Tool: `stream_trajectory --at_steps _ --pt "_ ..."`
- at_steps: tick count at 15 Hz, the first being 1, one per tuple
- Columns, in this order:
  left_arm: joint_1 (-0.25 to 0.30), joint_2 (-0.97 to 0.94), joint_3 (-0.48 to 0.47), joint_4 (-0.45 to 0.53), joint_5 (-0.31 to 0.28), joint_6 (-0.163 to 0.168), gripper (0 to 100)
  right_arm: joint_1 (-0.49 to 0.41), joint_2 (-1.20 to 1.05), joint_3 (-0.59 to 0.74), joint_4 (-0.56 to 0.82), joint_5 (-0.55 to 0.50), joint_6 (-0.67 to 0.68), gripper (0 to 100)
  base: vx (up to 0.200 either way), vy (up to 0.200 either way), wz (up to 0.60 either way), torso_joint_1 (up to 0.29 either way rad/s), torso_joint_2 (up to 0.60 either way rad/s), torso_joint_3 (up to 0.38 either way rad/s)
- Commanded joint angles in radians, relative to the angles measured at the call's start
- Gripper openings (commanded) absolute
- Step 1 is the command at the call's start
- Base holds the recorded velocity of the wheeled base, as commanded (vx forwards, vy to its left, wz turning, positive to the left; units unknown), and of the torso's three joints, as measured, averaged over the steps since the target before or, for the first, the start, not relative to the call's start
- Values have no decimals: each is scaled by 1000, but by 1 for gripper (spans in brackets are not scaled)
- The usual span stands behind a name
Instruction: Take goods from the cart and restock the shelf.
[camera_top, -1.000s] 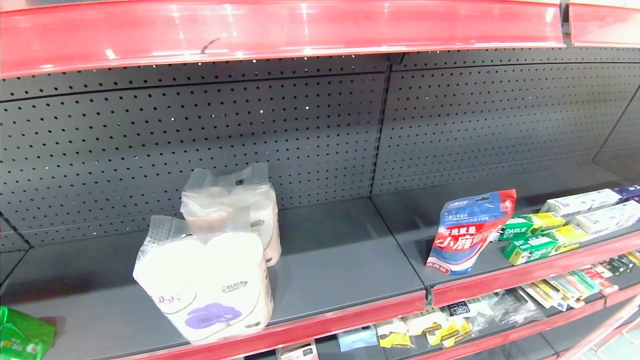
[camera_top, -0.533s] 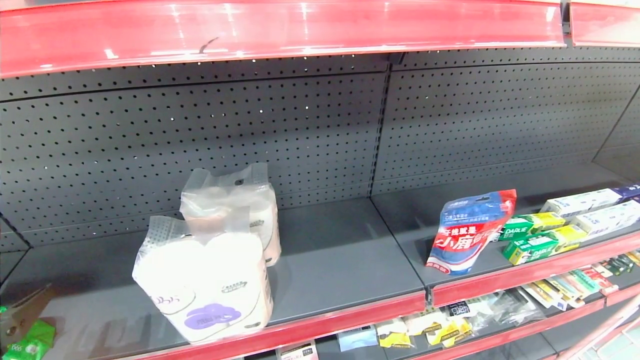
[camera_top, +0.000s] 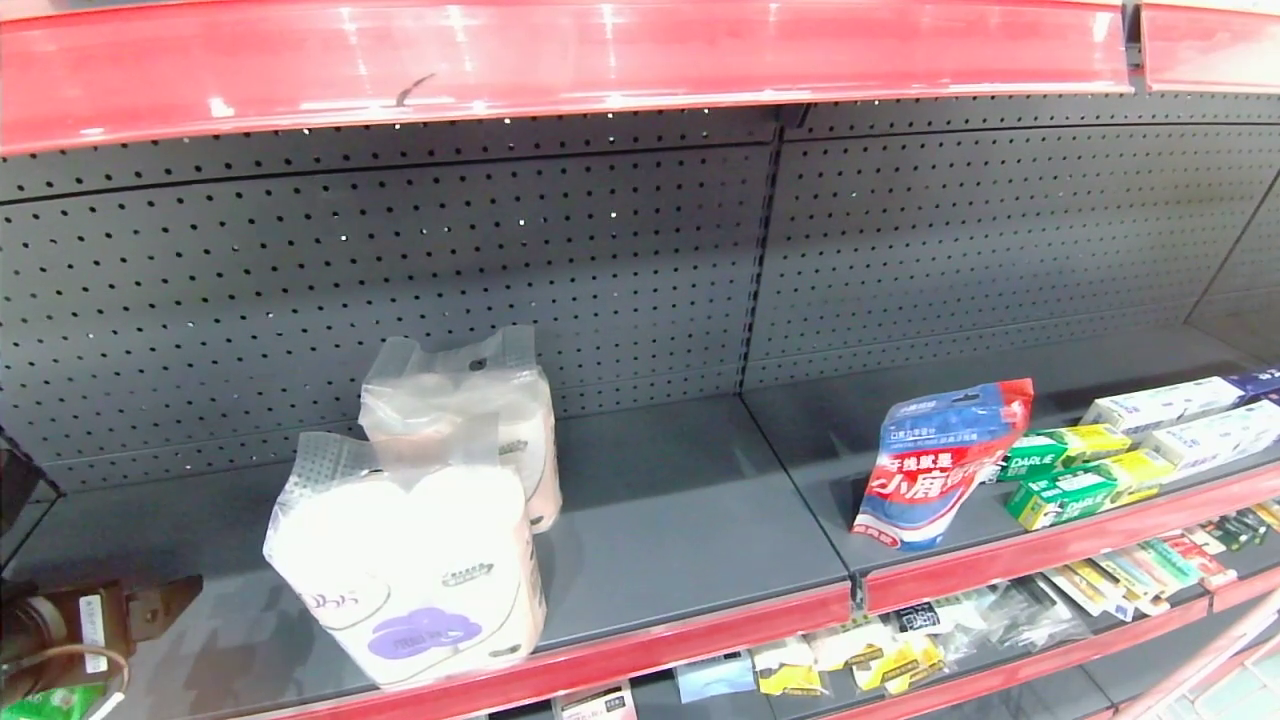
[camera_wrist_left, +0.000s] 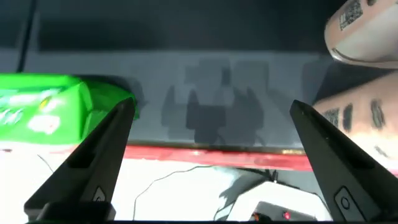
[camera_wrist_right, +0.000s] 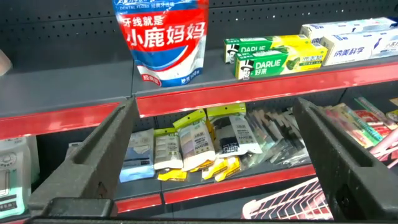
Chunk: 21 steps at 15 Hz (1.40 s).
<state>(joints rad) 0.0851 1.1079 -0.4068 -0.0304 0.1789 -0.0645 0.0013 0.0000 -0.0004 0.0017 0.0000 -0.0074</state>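
Note:
Two packs of toilet rolls stand on the grey shelf, one in front and one behind. My left arm is at the shelf's left front corner, over a green pack. My left gripper is open and empty, facing the shelf's red lip, with the green pack on one side and a toilet roll pack on the other. My right gripper is open and empty in front of the shelf edge, below a blue and red pouch.
The pouch leans beside green toothpaste boxes and white boxes at the right. The lower shelf holds several hanging packets. A red wire cart is below. The shelf between the rolls and the pouch is bare.
My left arm has come down into the head view at the lower left and now covers most of the green pack. The goods on the shelf have not moved.

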Motion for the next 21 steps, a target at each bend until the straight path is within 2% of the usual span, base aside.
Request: stream_trajectory --at_steps 1,2,4,6,8,14,17,18,21 --pt "-21 93 8 -19 -3 31 100 0 2 -1 0 0 0 100 0 0 0 0 0 0" --pt "-22 118 11 -22 -4 45 100 2 2 0 0 0 0 100 0 0 0 0 0 0" --pt "-22 136 16 -31 -7 45 100 0 2 -1 0 0 0 100 0 0 0 0 0 0" --pt "-22 251 86 -232 -22 46 100 0 2 0 0 0 0 100 0 0 0 0 0 0" --pt "-22 303 95 -286 -22 48 100 0 2 0 0 0 0 100 0 0 0 0 0 0" --pt "-27 443 92 -358 -24 48 100 0 2 0 0 0 0 100 0 0 0 0 0 0" --pt "-57 474 89 -390 -24 48 100 0 2 -1 0 0 0 100 0 0 0 0 0 0" --pt "-90 501 86 -416 -26 46 100 0 2 0 0 0 0 100 0 0 0 0 0 0" --pt "-100 521 86 -431 -26 46 100 0 2 0 0 0 0 100 0 0 0 0 0 0"
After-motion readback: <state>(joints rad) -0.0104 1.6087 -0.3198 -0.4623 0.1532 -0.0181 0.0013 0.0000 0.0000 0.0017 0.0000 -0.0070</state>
